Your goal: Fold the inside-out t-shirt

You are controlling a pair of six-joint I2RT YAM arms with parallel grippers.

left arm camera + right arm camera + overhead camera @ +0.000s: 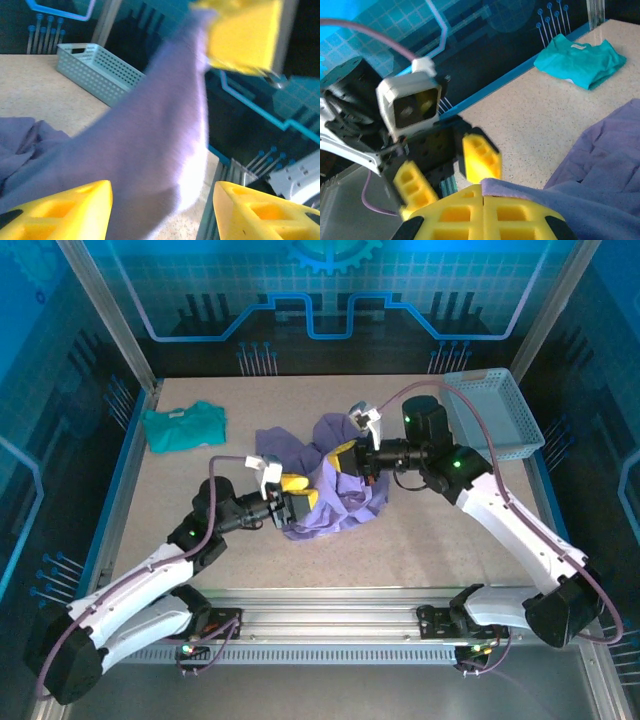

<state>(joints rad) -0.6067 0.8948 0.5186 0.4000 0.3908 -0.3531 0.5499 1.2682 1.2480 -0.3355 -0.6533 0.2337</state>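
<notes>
Lavender t-shirt (335, 495) bunched up mid-counter (450, 540), between both arms.
Right jaws are pinched tight on a lifted fold of it; left jaws stand spread apart, the cloth running loose between them.

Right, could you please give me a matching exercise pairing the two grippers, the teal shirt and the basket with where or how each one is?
Things:
1. left gripper
2. right gripper
3. teal shirt
4. basket

Places or states:
A. at the far right corner of the table
B. jaws apart, with the purple t-shirt hanging between them
C. at the far left of the table, apart from the arms
D. shut on the purple t-shirt

Pairs: 1-B, 2-D, 3-C, 4-A
</notes>
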